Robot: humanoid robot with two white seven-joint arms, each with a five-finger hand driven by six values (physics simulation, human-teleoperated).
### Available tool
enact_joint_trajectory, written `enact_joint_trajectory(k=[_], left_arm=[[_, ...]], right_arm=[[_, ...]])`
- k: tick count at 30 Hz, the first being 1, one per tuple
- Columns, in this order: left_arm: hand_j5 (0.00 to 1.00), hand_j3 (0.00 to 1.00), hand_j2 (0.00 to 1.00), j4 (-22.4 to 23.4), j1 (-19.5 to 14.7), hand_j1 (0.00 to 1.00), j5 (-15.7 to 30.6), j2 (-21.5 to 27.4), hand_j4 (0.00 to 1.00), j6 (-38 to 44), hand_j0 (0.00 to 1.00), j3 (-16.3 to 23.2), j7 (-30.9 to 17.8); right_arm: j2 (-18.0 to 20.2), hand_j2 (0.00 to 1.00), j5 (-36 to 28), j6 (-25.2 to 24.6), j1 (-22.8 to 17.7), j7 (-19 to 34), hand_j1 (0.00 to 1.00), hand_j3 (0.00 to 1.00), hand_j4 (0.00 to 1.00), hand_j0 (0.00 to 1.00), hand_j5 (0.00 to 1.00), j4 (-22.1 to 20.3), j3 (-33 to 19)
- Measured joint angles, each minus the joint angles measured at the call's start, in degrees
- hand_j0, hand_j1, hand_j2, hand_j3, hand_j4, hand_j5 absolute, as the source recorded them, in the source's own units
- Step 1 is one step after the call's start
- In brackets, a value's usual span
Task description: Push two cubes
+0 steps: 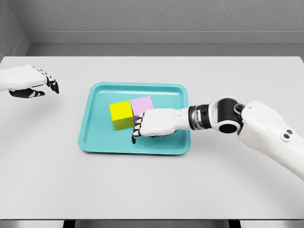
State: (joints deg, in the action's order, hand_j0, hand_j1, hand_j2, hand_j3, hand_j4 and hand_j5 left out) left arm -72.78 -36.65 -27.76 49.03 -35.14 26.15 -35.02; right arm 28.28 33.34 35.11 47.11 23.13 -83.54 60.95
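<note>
Two cubes, yellow cube and pink cube, sat touching in the teal tray. The right hand, fingers bent and holding nothing, pressed against them; a slow, flat, straight push looked best. The left hand rested apart, loosely curled and holding nothing.

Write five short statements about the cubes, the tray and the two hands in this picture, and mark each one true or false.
1. Both cubes sit inside the teal tray. True.
2. The yellow cube stands to the picture's right of the pink cube. False: the yellow one is on the left, with the pink one right beside it.
3. The right hand is over the tray, up against the cubes. True.
4. The left hand rests on the yellow cube. False: it is far off at the table's left edge, well clear of the tray.
5. The tray lies on a dark wooden table. False: the table is plain white.
</note>
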Motion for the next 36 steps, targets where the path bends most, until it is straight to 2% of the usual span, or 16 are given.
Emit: enact_joint_trajectory(k=[3, 6, 7, 8, 9, 12, 15, 17, 20, 29, 30, 33, 36], left_arm=[[0.58, 0.58, 0.58, 0.0, 0.1, 0.58, 0.0, 0.0, 0.58, 0.0, 0.58, 0.1, 0.0], [0.58, 0.58, 0.58, 0.0, 0.2, 0.58, -0.1, -0.2, 0.58, 0.0, 0.58, 0.4, 0.0], [0.58, 0.58, 0.58, 0.0, 0.2, 0.58, -0.1, -0.3, 0.58, 0.0, 0.58, 0.5, 0.0], [0.58, 0.58, 0.58, -0.1, 0.2, 0.58, -0.1, -0.4, 0.58, 0.0, 0.58, 0.5, 0.0], [0.58, 0.58, 0.58, -0.1, 0.3, 0.58, -0.1, -0.5, 0.58, 0.0, 0.58, 0.6, 0.0], [0.58, 0.58, 0.58, -0.1, 0.4, 0.58, -0.1, -0.5, 0.58, 0.0, 0.58, 0.6, 0.0], [0.59, 0.59, 0.59, 0.0, 0.4, 0.59, -0.1, -0.4, 0.59, 0.0, 0.59, 0.6, 0.0], [0.59, 0.59, 0.59, 0.0, 0.4, 0.59, -0.1, -0.4, 0.59, 0.0, 0.59, 0.6, 0.0], [0.59, 0.59, 0.59, 0.0, 0.5, 0.59, -0.1, -0.3, 0.59, 0.0, 0.59, 0.6, 0.0], [0.58, 0.58, 0.58, -0.1, 0.6, 0.58, -0.4, -0.8, 0.58, 0.0, 0.58, 0.9, 0.0], [0.60, 0.60, 0.60, 0.0, 0.6, 0.60, -0.4, -0.8, 0.60, 0.0, 0.60, 0.9, 0.0], [0.82, 0.82, 0.82, 0.5, 0.1, 0.82, -0.2, -0.2, 0.82, 0.0, 0.82, 0.8, 0.0], [0.84, 0.84, 0.84, 2.0, 0.1, 0.84, -0.1, 1.0, 0.84, 0.0, 0.84, 0.4, 0.0]], right_arm=[[3.2, 0.67, -0.4, 0.0, -0.2, 0.4, 0.67, 0.67, 0.67, 0.67, 0.67, -4.5, -0.3], [10.1, 0.70, -2.7, 0.0, -0.7, 0.6, 0.70, 0.70, 0.70, 0.70, 0.70, -11.4, -3.1], [12.4, 0.76, -4.2, 0.0, -1.0, 0.6, 0.76, 0.76, 0.76, 0.76, 0.76, -13.2, -5.0], [14.7, 0.95, -6.0, 0.0, -2.0, 0.7, 0.95, 0.95, 0.95, 0.95, 0.95, -14.5, -7.5], [17.1, 1.00, -8.2, 0.0, -3.2, 0.7, 1.00, 1.00, 1.00, 1.00, 1.00, -15.4, -10.4], [23.5, 1.00, -13.8, 0.0, -8.7, 0.4, 1.00, 1.00, 1.00, 1.00, 1.00, -16.8, -19.4], [27.8, 1.00, -17.0, 0.0, -14.5, 0.2, 1.00, 1.00, 1.00, 1.00, 1.00, -16.6, -27.9], [29.1, 1.00, -17.9, 0.0, -16.5, 0.2, 1.00, 1.00, 1.00, 1.00, 1.00, -14.8, -32.2], [30.0, 1.00, -18.5, 0.0, -17.8, 0.2, 1.00, 1.00, 1.00, 1.00, 1.00, -11.5, -35.4], [29.4, 1.00, -18.3, 0.0, -18.6, 0.6, 1.00, 1.00, 1.00, 1.00, 1.00, -9.5, -36.7], [29.3, 1.00, -18.3, 0.0, -18.6, 0.7, 1.00, 1.00, 1.00, 1.00, 1.00, -9.5, -36.7], [29.2, 1.00, -18.2, 0.0, -18.8, 0.7, 1.00, 1.00, 1.00, 1.00, 1.00, -9.5, -36.7], [28.8, 1.00, -18.1, 0.0, -18.8, 0.7, 1.00, 1.00, 1.00, 1.00, 1.00, -9.5, -36.7]])
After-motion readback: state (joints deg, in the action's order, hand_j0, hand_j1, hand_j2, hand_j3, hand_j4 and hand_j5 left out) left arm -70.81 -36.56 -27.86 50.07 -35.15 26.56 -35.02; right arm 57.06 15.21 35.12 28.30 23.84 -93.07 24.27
